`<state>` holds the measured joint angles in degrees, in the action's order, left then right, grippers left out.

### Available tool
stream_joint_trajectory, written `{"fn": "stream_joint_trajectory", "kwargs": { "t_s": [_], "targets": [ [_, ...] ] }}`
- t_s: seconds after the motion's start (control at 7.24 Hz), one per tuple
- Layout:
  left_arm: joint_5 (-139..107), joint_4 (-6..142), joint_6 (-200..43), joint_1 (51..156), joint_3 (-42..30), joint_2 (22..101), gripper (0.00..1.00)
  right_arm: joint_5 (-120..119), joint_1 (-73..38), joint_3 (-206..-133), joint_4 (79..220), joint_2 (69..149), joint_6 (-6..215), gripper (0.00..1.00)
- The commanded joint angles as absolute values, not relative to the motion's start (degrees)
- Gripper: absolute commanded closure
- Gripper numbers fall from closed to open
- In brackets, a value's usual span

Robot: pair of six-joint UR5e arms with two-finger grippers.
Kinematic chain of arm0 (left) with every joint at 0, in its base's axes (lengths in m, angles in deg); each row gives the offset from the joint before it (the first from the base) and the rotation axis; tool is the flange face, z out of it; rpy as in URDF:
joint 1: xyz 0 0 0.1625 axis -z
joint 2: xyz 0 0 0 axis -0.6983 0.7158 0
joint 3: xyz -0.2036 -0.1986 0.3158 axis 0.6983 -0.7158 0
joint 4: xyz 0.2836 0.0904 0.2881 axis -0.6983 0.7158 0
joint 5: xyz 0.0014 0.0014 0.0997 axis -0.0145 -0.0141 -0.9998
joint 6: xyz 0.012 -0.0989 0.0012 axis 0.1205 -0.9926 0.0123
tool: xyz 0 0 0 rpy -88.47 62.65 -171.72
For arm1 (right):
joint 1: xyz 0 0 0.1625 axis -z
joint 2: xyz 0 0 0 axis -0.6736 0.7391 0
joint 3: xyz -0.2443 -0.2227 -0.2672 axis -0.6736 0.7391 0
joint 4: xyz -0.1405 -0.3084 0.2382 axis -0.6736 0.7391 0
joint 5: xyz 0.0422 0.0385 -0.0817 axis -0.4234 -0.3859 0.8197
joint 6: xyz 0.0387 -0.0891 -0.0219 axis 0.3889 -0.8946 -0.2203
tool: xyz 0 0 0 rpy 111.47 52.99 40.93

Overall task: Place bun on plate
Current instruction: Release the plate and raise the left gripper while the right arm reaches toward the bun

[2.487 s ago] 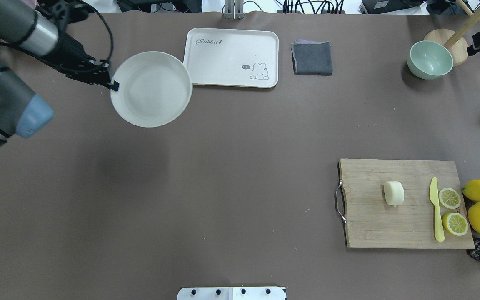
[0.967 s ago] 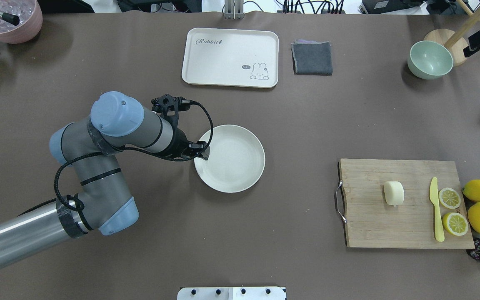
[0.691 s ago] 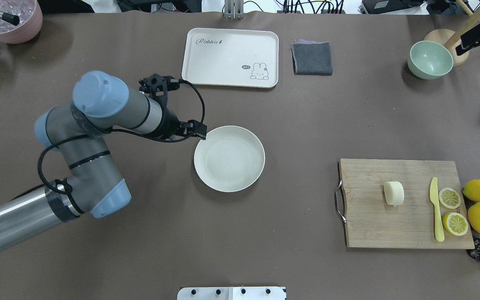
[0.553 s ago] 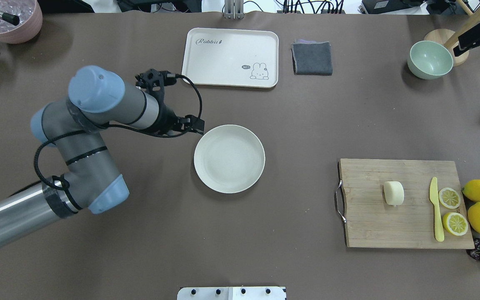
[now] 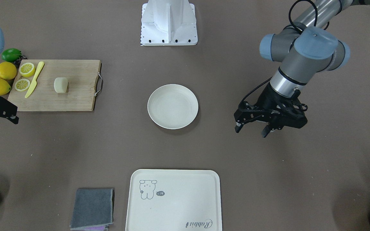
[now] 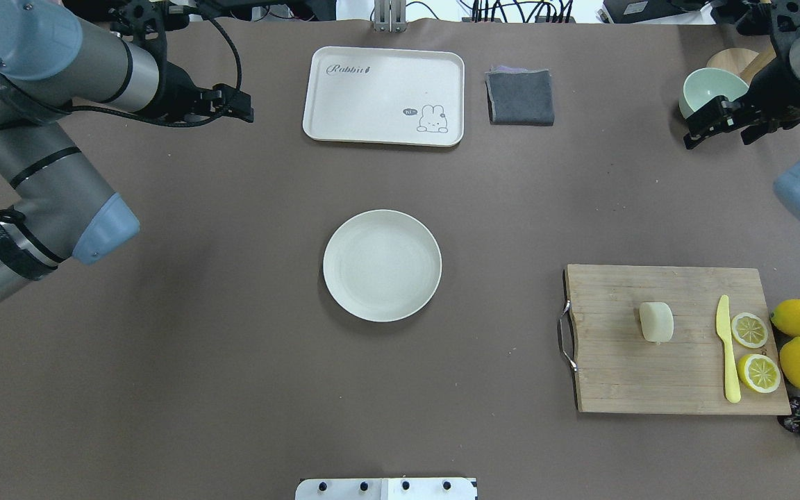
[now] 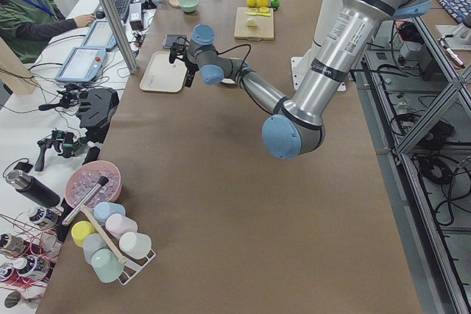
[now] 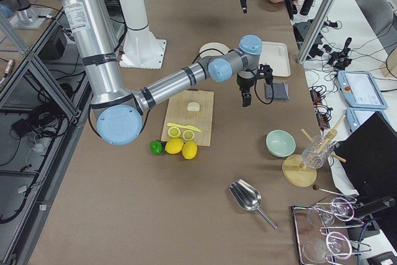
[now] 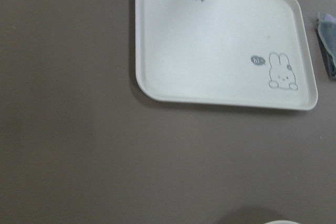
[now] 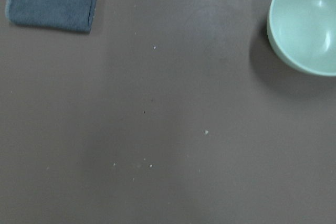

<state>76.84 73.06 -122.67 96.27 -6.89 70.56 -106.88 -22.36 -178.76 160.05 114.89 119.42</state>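
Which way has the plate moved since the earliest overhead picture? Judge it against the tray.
Yes. The plate, earlier at the tray's left edge, now lies nearer the camera, below the tray's middle in the overhead view and apart from it.

Left fingers apart, right fingers apart, both arms hovering

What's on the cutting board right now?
On the cutting board lie the bun, a yellow knife and two lemon slices, all uncovered. Whatever is beneath the board is hidden.
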Motion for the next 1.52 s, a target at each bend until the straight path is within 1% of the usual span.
{"fn": "stream_joint_trajectory", "kwargs": {
  "t_s": [0.0, 0.14, 0.41, 0.69, 1.11, 1.38],
  "targets": [
    [76.3, 73.1, -122.1, 97.4, -9.5, 68.4, 0.03, -107.7, -18.7, -181.5, 160.3, 119.4, 120.9, 0.00],
    [76.1, 73.0, -122.1, 97.4, -12.0, 66.7, 0.03, -110.2, -17.6, -181.5, 160.0, 121.4, 121.3, 0.00],
    [73.4, 73.0, -121.7, 97.2, -12.3, 65.8, 0.03, -112.6, -15.6, -182.1, 159.8, 123.0, 122.6, 0.00],
    [72.9, 73.0, -122.0, 97.3, -14.0, 65.8, 0.03, -110.7, -9.5, -182.6, 159.3, 123.1, 128.5, 0.00],
    [72.2, 73.0, -121.6, 97.4, -13.8, 65.8, 0.03, -109.6, -5.3, -183.1, 159.1, 123.3, 131.8, 0.00],
    [68.5, 72.9, -121.4, 97.2, -12.5, 65.8, 0.03, -105.3, -0.6, -183.2, 158.9, 123.2, 134.6, 0.00]
  ]
}}
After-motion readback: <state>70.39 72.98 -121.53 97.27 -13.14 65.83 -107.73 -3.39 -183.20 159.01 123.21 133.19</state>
